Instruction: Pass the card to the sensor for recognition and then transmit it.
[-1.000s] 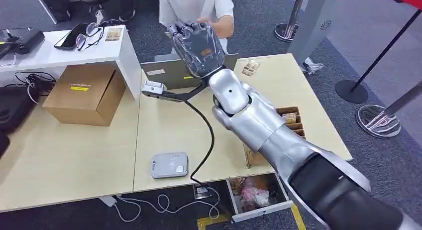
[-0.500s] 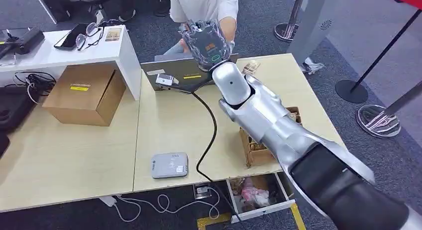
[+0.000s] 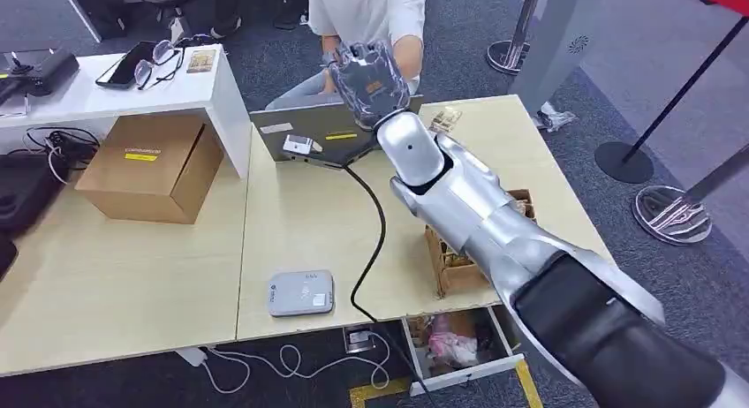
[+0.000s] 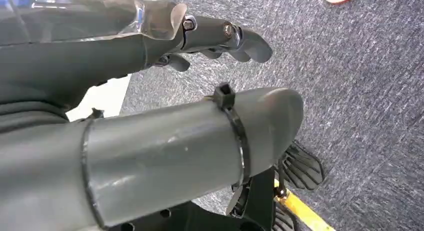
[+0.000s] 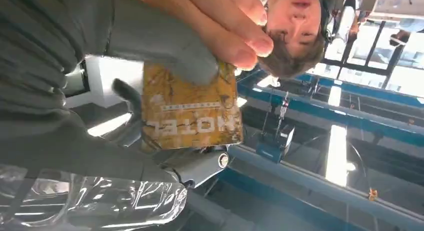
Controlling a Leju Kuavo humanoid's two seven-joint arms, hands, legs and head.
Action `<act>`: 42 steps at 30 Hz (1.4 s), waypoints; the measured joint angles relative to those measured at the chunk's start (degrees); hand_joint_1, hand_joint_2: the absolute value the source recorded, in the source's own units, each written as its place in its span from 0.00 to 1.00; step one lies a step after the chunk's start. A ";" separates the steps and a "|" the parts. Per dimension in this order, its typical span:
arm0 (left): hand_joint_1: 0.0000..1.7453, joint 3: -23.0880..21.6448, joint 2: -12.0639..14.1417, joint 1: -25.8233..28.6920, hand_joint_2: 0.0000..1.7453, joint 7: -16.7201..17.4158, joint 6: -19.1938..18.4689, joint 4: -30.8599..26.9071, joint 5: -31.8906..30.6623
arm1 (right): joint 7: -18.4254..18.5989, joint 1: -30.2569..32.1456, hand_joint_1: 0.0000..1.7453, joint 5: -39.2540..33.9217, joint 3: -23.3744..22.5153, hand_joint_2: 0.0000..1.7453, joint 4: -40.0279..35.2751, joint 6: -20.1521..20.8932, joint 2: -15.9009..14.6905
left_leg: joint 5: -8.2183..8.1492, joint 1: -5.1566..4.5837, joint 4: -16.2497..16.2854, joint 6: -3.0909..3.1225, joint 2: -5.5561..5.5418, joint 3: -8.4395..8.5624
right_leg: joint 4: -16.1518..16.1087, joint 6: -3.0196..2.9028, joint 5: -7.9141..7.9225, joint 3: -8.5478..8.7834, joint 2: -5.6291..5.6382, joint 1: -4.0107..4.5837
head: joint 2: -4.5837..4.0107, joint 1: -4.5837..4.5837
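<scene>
My right hand [image 3: 366,77] is stretched out over the far edge of the table [image 3: 291,222], up close to a seated person [image 3: 371,11]. It holds an orange hotel card [image 5: 192,113], pinched under the thumb [image 5: 160,46]. The person's fingers [image 5: 225,21] lie on the card's upper edge and on my thumb. The grey card reader [image 3: 301,292] sits near the table's front edge, well behind the hand. My left hand [image 4: 220,38] hangs over the carpet, fingers apart and holding nothing.
An open laptop [image 3: 309,130] lies under the outstretched hand, with a black cable [image 3: 375,240] running back to the front edge. A cardboard box [image 3: 155,165] and a white shelf [image 3: 150,86] stand at the left. A card box [image 3: 459,258] and an open drawer [image 3: 455,346] are at the right.
My right hand has reached farther out and slightly right toward the person, who has leaned in and put fingers on the card. The cable has swung right with the arm.
</scene>
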 joint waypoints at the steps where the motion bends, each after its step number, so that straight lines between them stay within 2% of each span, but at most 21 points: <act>1: 0.00 0.00 0.00 0.01 0.00 -0.07 0.00 0.00 -0.02 | 0.05 0.00 0.00 -0.13 -0.02 0.00 0.07 0.04 -0.02 | 0.00 0.00 0.00 0.00 0.00 0.00 | 0.00 0.00 0.00 0.00 0.00 0.00 | 0.00 -0.02; 5: 0.00 0.00 -0.04 0.00 0.00 -0.15 0.00 0.00 -0.44 | -0.74 0.34 0.00 -3.79 -1.55 0.00 0.07 -1.07 -0.02 | 0.00 0.00 0.00 0.00 0.00 0.00 | 0.00 0.00 0.00 0.00 0.00 0.00 | 0.00 0.00; 10: 0.00 0.00 -0.15 -0.02 0.00 -0.24 0.15 0.00 -0.70 | -4.78 1.85 0.00 -9.94 -5.94 0.00 -1.59 -4.50 -0.02 | 0.00 0.00 0.00 0.00 0.01 0.01 | 0.00 0.00 0.00 0.00 0.01 0.00 | 0.00 0.00; 18: 0.00 0.00 -0.42 -0.12 0.00 -0.35 0.68 0.00 0.88 | -11.43 6.10 0.00 -18.78 -11.19 0.00 -9.03 -6.60 -0.28 | 0.00 0.00 0.00 0.00 0.01 0.01 | -0.01 0.00 0.00 -0.02 0.01 0.01 | 0.00 0.00; 25: 0.00 0.00 -0.63 -0.16 0.00 -0.39 0.72 0.00 1.24 | -12.04 8.96 0.00 -20.21 -12.87 0.00 -14.16 -6.56 -1.07 | 0.00 0.00 0.00 0.00 0.02 0.02 | -0.01 0.00 0.00 -0.03 0.02 0.01 | 0.00 -0.02; 27: 0.00 0.00 -0.66 -0.17 0.00 -0.39 0.90 -0.02 1.84 | -13.23 9.68 0.00 -22.76 -13.25 0.00 -15.35 -6.45 -1.25 | 0.00 0.00 0.00 0.00 0.02 0.02 | -0.01 0.00 0.00 -0.03 0.02 0.01 | 0.00 -0.02; 32: 0.00 0.00 -0.87 -0.17 0.00 -0.39 1.71 0.00 4.44 | -15.37 14.61 0.00 -36.01 -13.88 0.00 -21.73 -4.87 -2.41 | -0.01 0.00 0.00 -0.01 0.02 0.02 | -0.01 0.00 -0.01 -0.03 0.02 0.02 | 0.00 -0.02; 36: 0.00 0.00 -0.87 -0.13 0.00 0.37 1.66 0.00 6.34 | -15.67 20.40 0.00 -46.04 -14.16 0.00 -29.32 -0.94 -3.67 | -0.03 0.00 -0.01 -0.01 0.01 -0.01 | -0.02 -0.01 -0.01 -0.05 0.02 0.01 | 0.00 0.00; 39: 0.00 -0.02 -0.85 0.01 0.00 0.46 1.03 0.00 6.58 | -15.65 23.98 0.00 -50.42 -14.16 0.00 -33.87 0.85 -4.52 | -0.03 0.00 -0.01 -0.01 0.01 -0.03 | -0.02 -0.01 -0.02 -0.08 0.01 0.02 | 0.00 0.00; 42: 0.00 0.00 -0.85 0.25 0.00 0.79 0.39 0.00 6.54 | -15.60 27.54 0.00 -51.50 -14.16 0.00 -37.69 0.72 -5.95 | -0.03 0.00 -0.01 -0.01 0.00 -0.04 | -0.02 -0.01 -0.02 -0.09 0.00 0.02 | 0.00 0.00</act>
